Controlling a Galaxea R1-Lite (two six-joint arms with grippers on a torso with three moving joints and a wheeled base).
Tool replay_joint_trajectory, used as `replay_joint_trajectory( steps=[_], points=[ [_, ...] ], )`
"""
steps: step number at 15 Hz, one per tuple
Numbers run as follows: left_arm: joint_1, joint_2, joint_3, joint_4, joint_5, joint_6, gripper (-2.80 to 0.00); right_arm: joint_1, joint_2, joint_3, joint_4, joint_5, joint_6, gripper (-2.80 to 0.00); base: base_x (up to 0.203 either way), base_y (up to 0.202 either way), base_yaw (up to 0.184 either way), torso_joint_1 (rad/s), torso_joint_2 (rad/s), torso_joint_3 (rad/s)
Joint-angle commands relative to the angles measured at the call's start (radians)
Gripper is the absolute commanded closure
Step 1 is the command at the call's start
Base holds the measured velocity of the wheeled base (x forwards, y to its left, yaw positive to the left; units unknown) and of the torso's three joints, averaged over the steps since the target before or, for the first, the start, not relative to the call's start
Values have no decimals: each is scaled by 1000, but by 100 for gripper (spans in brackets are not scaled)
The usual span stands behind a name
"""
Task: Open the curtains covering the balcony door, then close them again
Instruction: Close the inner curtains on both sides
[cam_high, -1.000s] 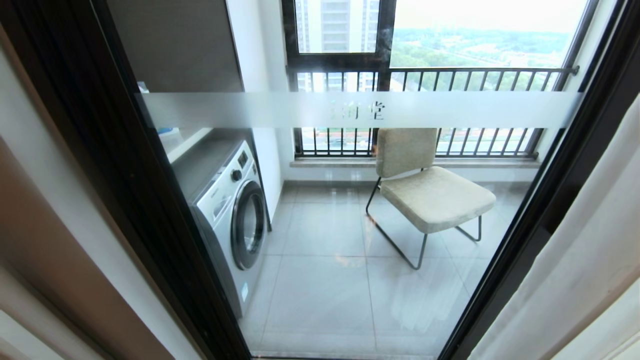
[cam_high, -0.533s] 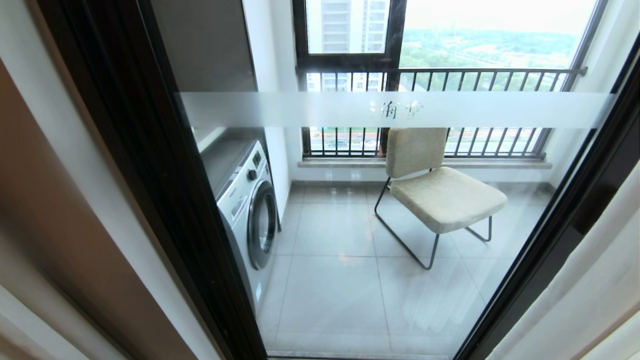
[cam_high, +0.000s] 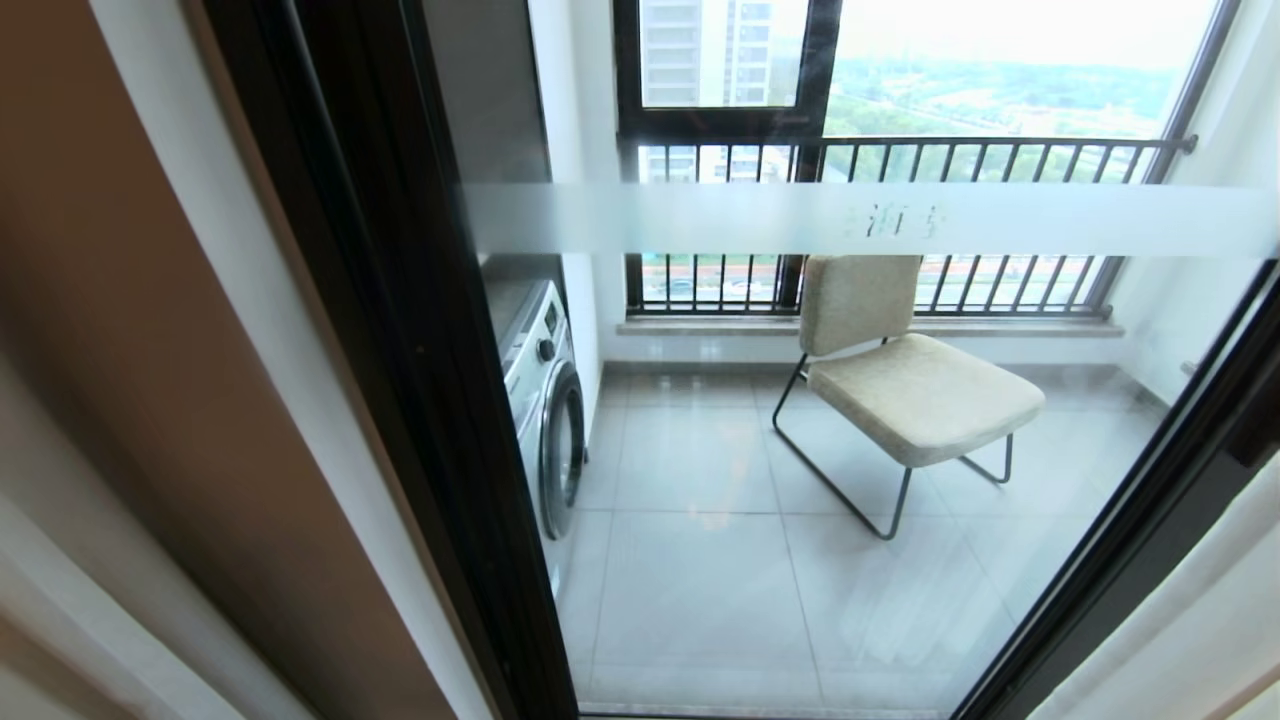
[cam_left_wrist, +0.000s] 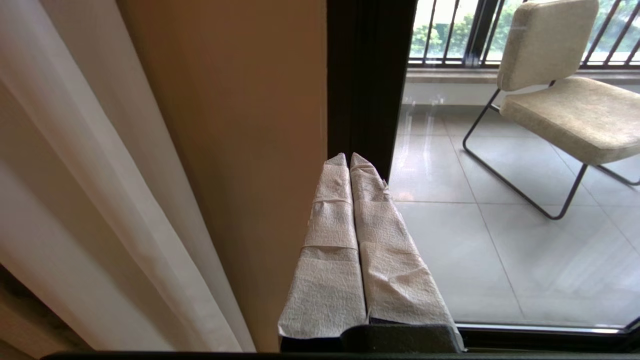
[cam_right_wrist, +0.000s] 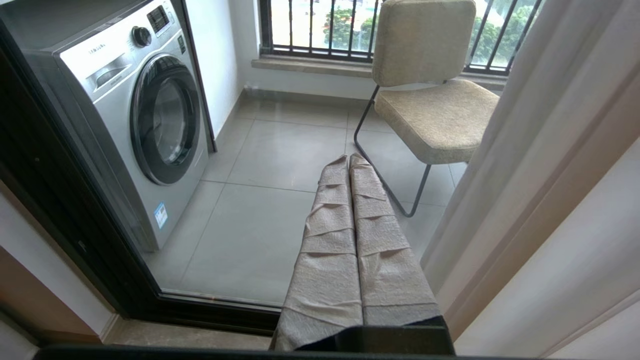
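Head view: glass door (cam_high: 800, 450) uncovered, curtains (cam_high: 1180, 640) drawn aside at both edges. Left wrist view: left gripper (cam_left_wrist: 349, 159) closed, empty, beside a curtain. Right wrist view: right gripper (cam_right_wrist: 348, 160) closed, empty, near the other curtain.

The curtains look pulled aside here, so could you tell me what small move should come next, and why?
Probably open the left gripper and reach for the curtain beside it. The balcony door glass is uncovered, so closing remains. Both the left and the right gripper are shut and hold nothing.
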Motion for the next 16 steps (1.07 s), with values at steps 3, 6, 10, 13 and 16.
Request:
replay_joint_trajectory(
  steps=[3,6,10,13,16],
  points=[
    [0,0,0,-2,1,-2,0,0,0,0,0,1,-1,0,0,91,3,2,0,-1],
    [1,0,0,-2,1,-2,0,0,0,0,0,1,-1,0,0,0,0,0,0,0],
    [0,0,0,-2,1,-2,0,0,0,0,0,1,-1,0,0,0,0,0,0,0],
    [0,0,0,-2,1,-2,0,0,0,0,0,1,-1,0,0,0,0,0,0,0],
    [0,0,0,-2,1,-8,0,0,0,0,0,1,-1,0,0,0,0,0,0,0]
  ],
)
